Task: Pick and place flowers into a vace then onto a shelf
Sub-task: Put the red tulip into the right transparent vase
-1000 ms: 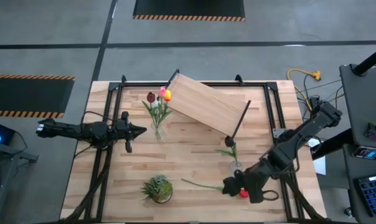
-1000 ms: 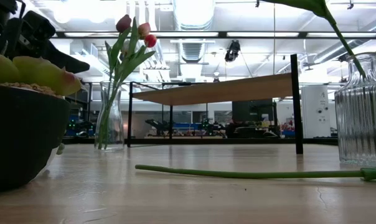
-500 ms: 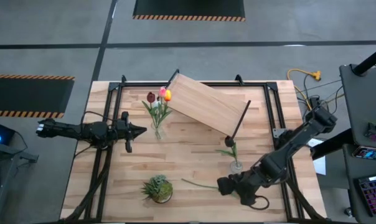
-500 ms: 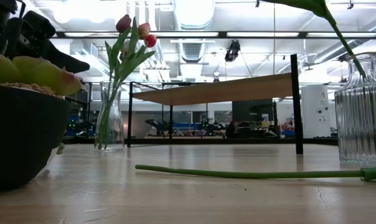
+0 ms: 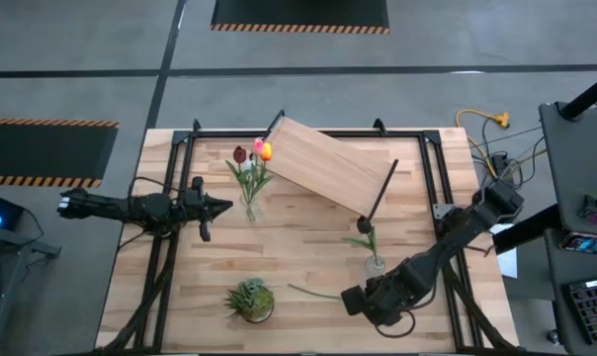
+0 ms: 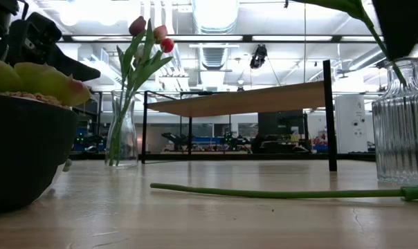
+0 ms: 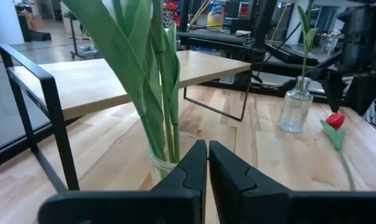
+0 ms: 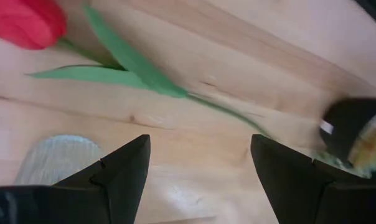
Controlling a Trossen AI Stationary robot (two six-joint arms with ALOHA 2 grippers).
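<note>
On your far left the left gripper (image 5: 222,207) hovers over the table (image 5: 308,247) with its fingers (image 7: 189,169) pressed together and nothing between them, its tip just beside the clear vase (image 5: 249,210) that stands near the shelf's left end. That vase holds a bunch of tulips (image 5: 252,154), maroon, pink and yellow heads up, stems down in the glass; in the left wrist view you see those stems and leaves (image 7: 152,87) rising right behind the closed fingers. Next comes the shelf (image 5: 330,164), a light plank on black legs set at a slant across the back of the table, with nothing on it. Toward the front, left of centre, sits a small potted plant (image 5: 251,300). To its right a loose tulip (image 5: 316,292) lies flat on the wood, its stem pointing toward the plant and its red head (image 8: 27,23) toward the right arm; in the low view the stem (image 6: 278,193) stretches along the tabletop. The right gripper (image 5: 356,300) hangs directly over that tulip with its fingers (image 8: 126,169) spread wide, the stem crossing the gap below them and not yet gripped. Just behind it stands a ribbed glass bottle (image 6: 401,131) with one green stem (image 5: 363,240) in it.
</note>
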